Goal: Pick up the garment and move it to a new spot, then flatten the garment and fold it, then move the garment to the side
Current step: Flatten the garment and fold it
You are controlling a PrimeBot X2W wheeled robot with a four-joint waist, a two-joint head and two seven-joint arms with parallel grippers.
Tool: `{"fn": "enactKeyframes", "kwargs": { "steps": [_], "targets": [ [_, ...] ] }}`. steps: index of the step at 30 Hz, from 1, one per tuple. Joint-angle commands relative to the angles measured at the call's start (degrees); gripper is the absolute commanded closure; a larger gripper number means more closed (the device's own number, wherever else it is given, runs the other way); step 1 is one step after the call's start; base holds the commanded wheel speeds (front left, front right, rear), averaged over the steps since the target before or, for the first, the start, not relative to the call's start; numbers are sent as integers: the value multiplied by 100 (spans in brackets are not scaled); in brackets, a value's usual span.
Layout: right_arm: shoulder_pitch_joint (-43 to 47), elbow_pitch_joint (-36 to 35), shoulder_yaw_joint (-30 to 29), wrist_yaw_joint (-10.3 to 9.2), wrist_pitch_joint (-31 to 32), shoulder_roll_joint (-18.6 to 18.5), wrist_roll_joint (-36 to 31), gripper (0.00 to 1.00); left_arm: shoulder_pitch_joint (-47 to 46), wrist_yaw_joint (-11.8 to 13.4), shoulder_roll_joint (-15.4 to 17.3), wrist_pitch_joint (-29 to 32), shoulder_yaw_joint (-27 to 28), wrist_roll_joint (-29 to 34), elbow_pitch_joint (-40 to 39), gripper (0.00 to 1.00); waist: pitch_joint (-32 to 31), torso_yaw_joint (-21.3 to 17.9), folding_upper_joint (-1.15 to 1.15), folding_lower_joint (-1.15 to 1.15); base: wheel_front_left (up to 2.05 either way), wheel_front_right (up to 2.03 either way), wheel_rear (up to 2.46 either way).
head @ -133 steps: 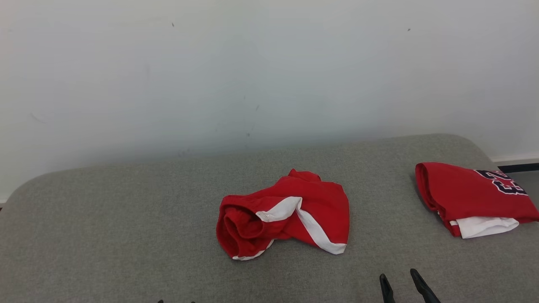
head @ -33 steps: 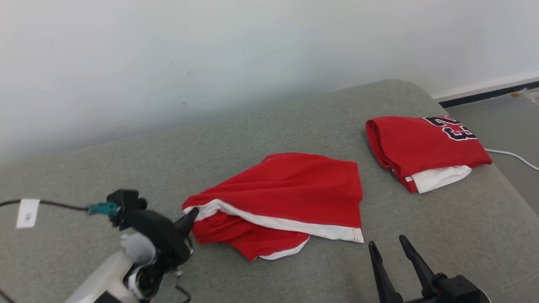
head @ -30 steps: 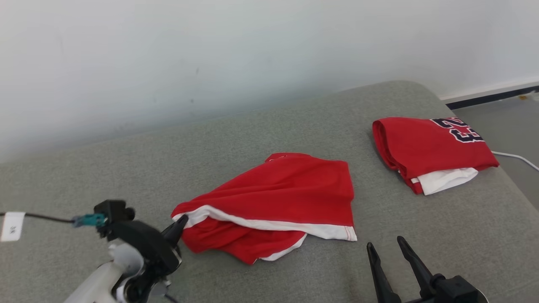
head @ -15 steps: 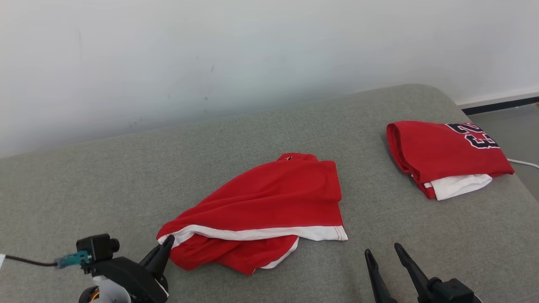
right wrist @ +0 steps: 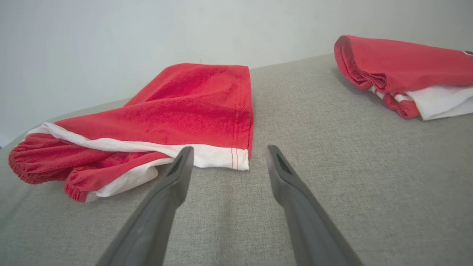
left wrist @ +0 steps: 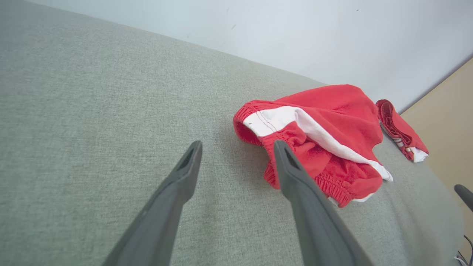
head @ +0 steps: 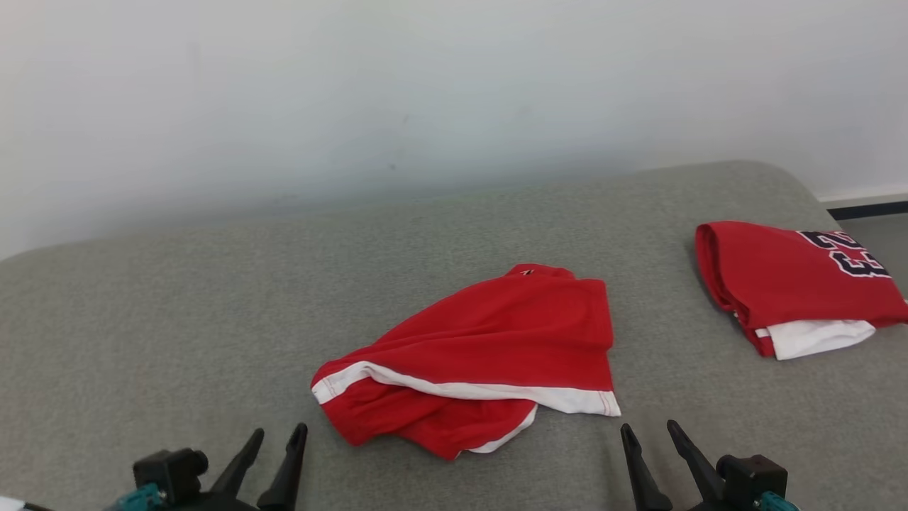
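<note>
Left fingers (head: 289, 461) spread, right fingers (head: 635, 465) spread, two red garments, rumpled shorts (head: 496, 341), folded jersey (head: 780, 284)

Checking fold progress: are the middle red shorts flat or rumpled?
Rumpled: the red shorts lie partly spread, with a lower layer bunched beneath the white-trimmed hem.

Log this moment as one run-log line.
garment: red shorts rumpled, unfolded, on grey cushion | left end effector: open, empty | right end effector: open, empty | aside: folded red jersey, cushion's right end
</note>
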Motion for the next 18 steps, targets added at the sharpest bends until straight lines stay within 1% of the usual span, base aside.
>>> {"fn": "enactKeyframes", "kwargs": {
  "steps": [1,4,5,6,12,14,16,18],
  "targets": [
    [-153,213,-16,-5,-3,-18,74,0,203,85,-21,-44,59,231,-140,0,23,252,0,0,0,0,0],
    [-373,643,-31,-5,-3,-34,160,0,478,198,-201,-47,380,585,-426,0,43,483,0,0,0,0,0],
    [-373,643,-31,-5,-3,-34,160,0,478,198,-201,-47,380,585,-426,0,43,483,0,0,0,0,0],
    [-441,812,-72,-5,-3,-44,210,0,590,234,-250,-48,488,707,-506,0,51,553,0,0,0,0,0],
    [-875,1584,-191,-5,-2,-55,403,0,1188,389,-623,-50,1135,1637,-1066,0,99,854,0,0,0,0,0],
    [-984,1757,-182,-5,-2,-78,437,0,1412,346,-748,-47,1308,1897,-1218,0,118,908,0,0,0,0,0],
    [-1071,1949,-196,-6,-2,-99,462,0,1527,380,-818,-48,1499,2258,-1337,0,140,950,0,0,0,0,0],
    [-1153,2140,-231,-6,-3,-94,460,0,1692,383,-955,-49,1658,2558,-1428,0,159,980,0,0,0,0,0]
  ]
}}
